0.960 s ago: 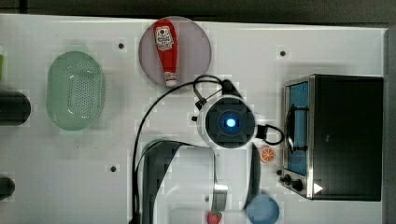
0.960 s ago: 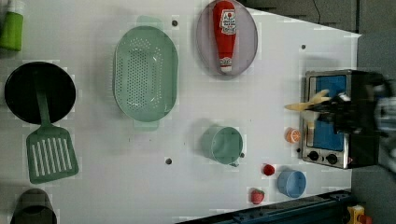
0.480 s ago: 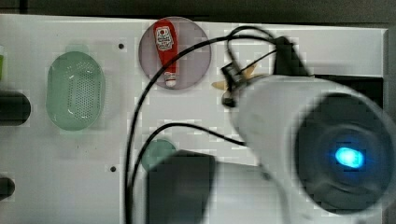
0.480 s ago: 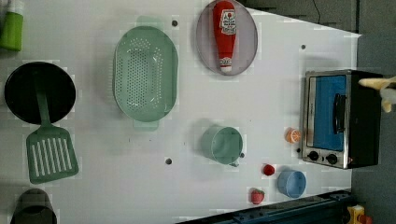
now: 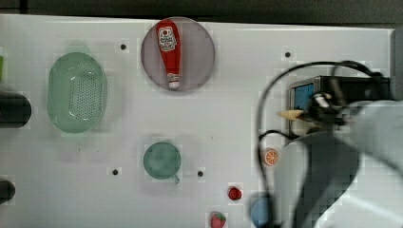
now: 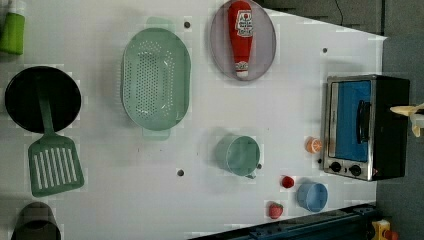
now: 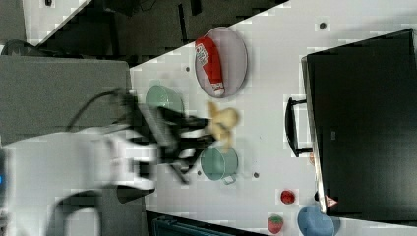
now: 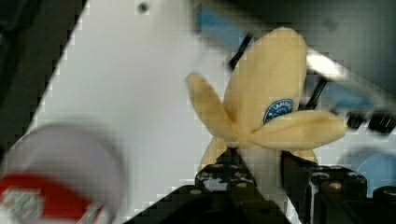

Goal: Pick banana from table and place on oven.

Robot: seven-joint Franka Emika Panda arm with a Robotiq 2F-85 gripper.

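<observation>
The banana [image 8: 266,98], pale yellow with spread peel lobes and a blue sticker, is gripped at its base between my gripper's [image 8: 259,170] black fingers [image 8: 224,177]. In the top view the banana's tip [image 5: 291,113] pokes out at the oven's [image 5: 347,85] front edge, with the gripper [image 5: 319,105] just behind it. In the left view the banana [image 6: 409,111] hangs beyond the oven's black top [image 6: 390,125]. The right view shows the banana [image 7: 221,123] raised off the white table [image 7: 275,88], apart from the oven [image 7: 364,123].
A ketchup bottle [image 5: 169,50] lies on a purple plate [image 5: 197,52]. A green colander [image 5: 76,92], green cup [image 5: 162,160], orange slice [image 5: 271,156], strawberry [image 5: 218,220] and blue cup [image 6: 312,196] stand on the table. A black pan [image 6: 42,97] and spatula [image 6: 55,170] lie at the left view's left.
The arm has swung the held banana from in front of the oven's door to beyond its black top, toward the left view's right edge. The banana has stayed in the gripper.
</observation>
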